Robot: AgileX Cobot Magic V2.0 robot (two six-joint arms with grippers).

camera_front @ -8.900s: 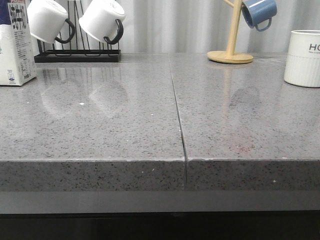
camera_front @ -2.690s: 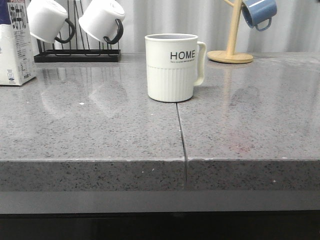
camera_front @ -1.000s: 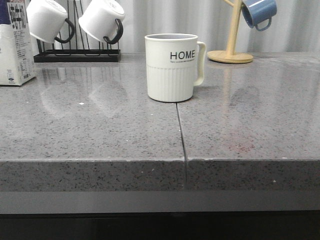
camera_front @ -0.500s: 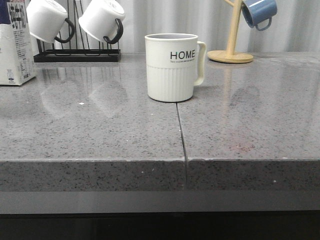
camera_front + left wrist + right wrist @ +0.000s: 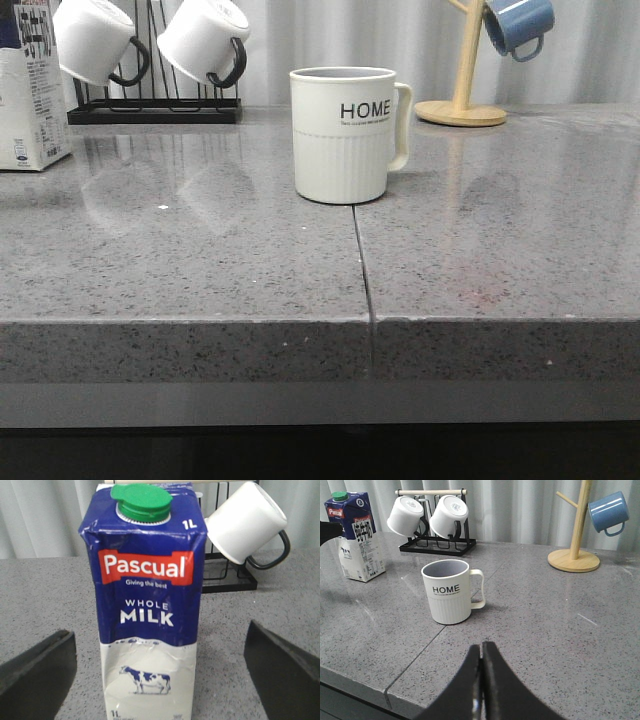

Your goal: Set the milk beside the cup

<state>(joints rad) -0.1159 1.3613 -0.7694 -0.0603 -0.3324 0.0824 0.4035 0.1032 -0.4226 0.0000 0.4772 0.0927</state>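
- Little has changed in the front view since half a second ago: the cup (image 5: 344, 134) stands in the same spot mid-counter, over the seam (image 5: 362, 280), and the milk (image 5: 33, 90) is still at the far left edge.
- Nine seconds back the cup sat at the far right; now it is central, well apart from the milk.
- Milk (image 5: 145, 605): upright carton, dark blue top, green cap, red "Pascual" band, "WHOLE MILK", cow on the white lower half, slightly crumpled.
- Left hand (image 5: 165, 672) is spread wide, one finger on each side of the carton, neither touching it.
- Right hand (image 5: 481, 680) has its fingers pressed together, holding nothing, short of the cup.
- Bare counter (image 5: 200, 250) lies on both sides of the cup; the mug rack (image 5: 155, 110) and wooden mug tree (image 5: 462, 100) stand behind.
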